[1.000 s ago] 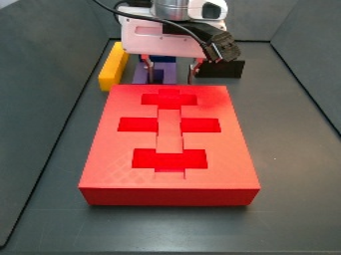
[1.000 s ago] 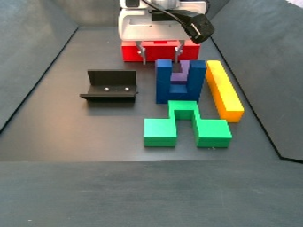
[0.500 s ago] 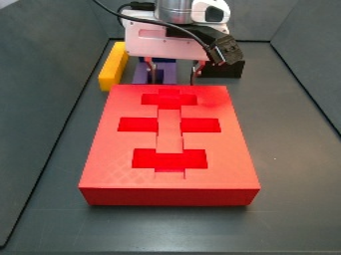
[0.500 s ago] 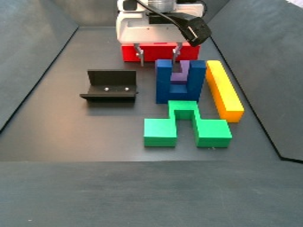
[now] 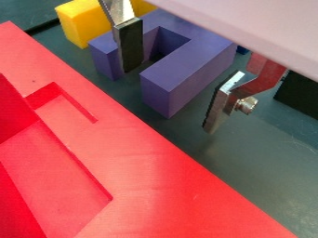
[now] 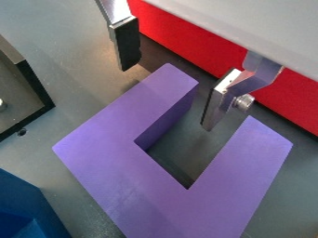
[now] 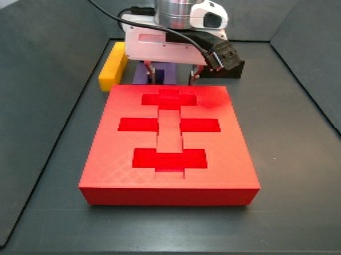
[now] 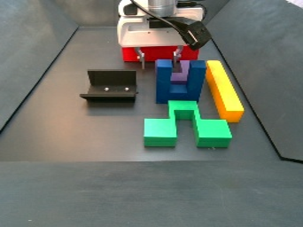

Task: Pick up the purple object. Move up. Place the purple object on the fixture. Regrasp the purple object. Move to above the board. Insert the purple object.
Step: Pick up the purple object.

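The purple object is a U-shaped block lying on the floor between the blue U-shaped block and the red board. It shows close up in both wrist views. My gripper is low over it and open. Its fingers stand either side of one prong, with a gap on both sides. The black fixture stands empty.
A yellow bar lies beside the blue block. A green piece lies in front of it. The board's edge runs close to the purple block. Dark walls enclose the floor.
My gripper has come down a little toward the purple object, still open. The blocks have not moved.
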Available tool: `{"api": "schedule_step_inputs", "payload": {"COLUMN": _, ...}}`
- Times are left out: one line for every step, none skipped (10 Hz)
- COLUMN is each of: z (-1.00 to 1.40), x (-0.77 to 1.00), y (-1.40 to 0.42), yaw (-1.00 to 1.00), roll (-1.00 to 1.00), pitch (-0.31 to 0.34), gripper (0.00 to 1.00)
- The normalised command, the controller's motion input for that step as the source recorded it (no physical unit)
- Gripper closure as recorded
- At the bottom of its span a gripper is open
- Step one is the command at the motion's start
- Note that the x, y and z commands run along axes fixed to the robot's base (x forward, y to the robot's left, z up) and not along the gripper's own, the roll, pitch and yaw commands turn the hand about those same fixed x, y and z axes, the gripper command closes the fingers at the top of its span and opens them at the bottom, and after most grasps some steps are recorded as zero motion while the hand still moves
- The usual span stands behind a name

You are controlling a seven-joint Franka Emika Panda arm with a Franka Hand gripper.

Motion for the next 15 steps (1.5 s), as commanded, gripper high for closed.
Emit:
{"api": "schedule_step_inputs", "payload": {"z": 0.00, "x": 0.00, "y": 0.03, "yaw": 0.00, "roll": 0.00, "pitch": 0.000, "gripper": 0.00}}
{"api": "schedule_step_inputs", "payload": {"z": 0.00, "x": 0.00, "y": 0.14, "yaw": 0.00, "roll": 0.00, "pitch": 0.000, "gripper": 0.00}}
{"api": "schedule_step_inputs", "payload": {"z": 0.00, "x": 0.00, "y": 0.00, "yaw": 0.00, "roll": 0.01, "pitch": 0.000, "gripper": 0.00}}
{"api": "schedule_step_inputs", "payload": {"z": 0.00, "x": 0.00, "y": -0.02, "yaw": 0.00, "roll": 0.04, "pitch": 0.000, "gripper": 0.00}}
{"api": "schedule_step_inputs", "payload": {"z": 0.00, "x": 0.00, "y": -0.03, "yaw": 0.00, "roll": 0.02, "pitch": 0.000, "gripper": 0.00}}
{"api": "schedule_step_inputs", "payload": {"z": 0.00, "x": 0.00, "y": -0.05, "yaw": 0.00, "roll": 0.02, "pitch": 0.000, "gripper": 0.00}}
{"api": "schedule_step_inputs", "payload": {"z": 0.00, "x": 0.00, "y": 0.00, "yaw": 0.00, "roll": 0.00, "pitch": 0.000, "gripper": 0.00}}
{"api": "schedule_step_inputs", "payload": {"z": 0.00, "x": 0.00, "y": 0.00, "yaw": 0.00, "roll": 0.00, "pitch": 0.000, "gripper": 1.00}}
{"api": "schedule_step_inputs", "payload": {"z": 0.00, "x": 0.00, "y": 0.00, "yaw": 0.00, "roll": 0.00, "pitch": 0.000, "gripper": 1.00}}
{"api": "schedule_step_inputs", "payload": {"z": 0.00, "x": 0.00, "y": 0.00, "yaw": 0.00, "roll": 0.00, "pitch": 0.000, "gripper": 1.00}}
{"api": "schedule_step_inputs", "payload": {"z": 0.00, "x": 0.00, "y": 0.00, "yaw": 0.00, "roll": 0.00, "pitch": 0.000, "gripper": 1.00}}
{"api": "schedule_step_inputs", "payload": {"z": 0.00, "x": 0.00, "y": 0.00, "yaw": 0.00, "roll": 0.00, "pitch": 0.000, "gripper": 1.00}}
{"api": "schedule_step_inputs", "payload": {"z": 0.00, "x": 0.00, "y": 0.00, "yaw": 0.00, "roll": 0.00, "pitch": 0.000, "gripper": 1.00}}
{"api": "schedule_step_inputs", "payload": {"z": 0.00, "x": 0.00, "y": 0.00, "yaw": 0.00, "roll": 0.00, "pitch": 0.000, "gripper": 1.00}}
{"api": "schedule_step_inputs", "payload": {"z": 0.00, "x": 0.00, "y": 0.00, "yaw": 0.00, "roll": 0.00, "pitch": 0.000, "gripper": 1.00}}
